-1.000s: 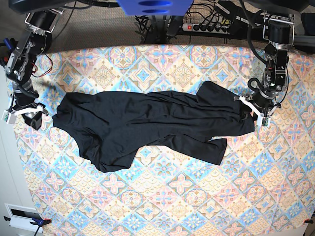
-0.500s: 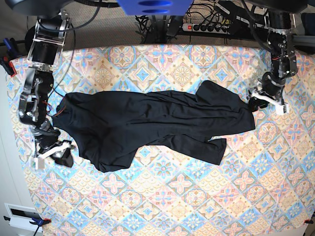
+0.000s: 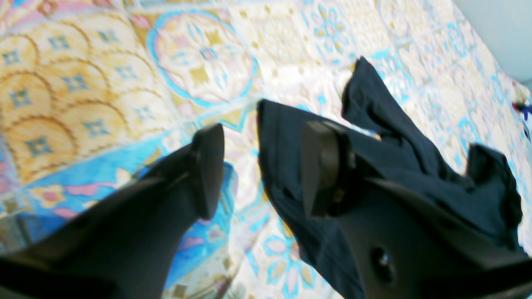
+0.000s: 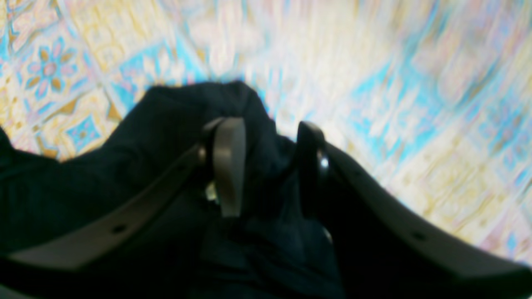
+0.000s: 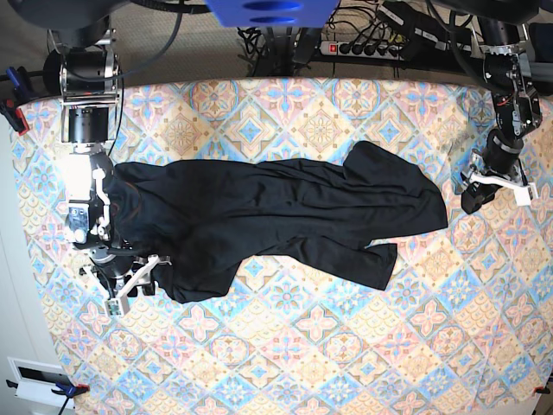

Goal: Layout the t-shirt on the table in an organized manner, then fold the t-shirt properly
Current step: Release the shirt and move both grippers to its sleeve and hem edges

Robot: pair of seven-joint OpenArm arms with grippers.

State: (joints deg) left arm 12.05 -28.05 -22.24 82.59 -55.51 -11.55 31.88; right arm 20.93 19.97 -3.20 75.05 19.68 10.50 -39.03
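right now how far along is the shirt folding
Early. The t-shirt lies stretched across the table but twisted and bunched, with no fold made. In hand: the right gripper sits open over the shirt's lower corner, jaws astride fabric; the left gripper is open beside the opposite edge. Left: flattening, then folding.

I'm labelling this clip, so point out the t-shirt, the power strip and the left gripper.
t-shirt [image 5: 276, 216]: base view, middle of the black cloth.
power strip [image 5: 363, 47]: base view, middle of its row of sockets.
left gripper [image 3: 259, 170]: left wrist view, gap between its fingertips.
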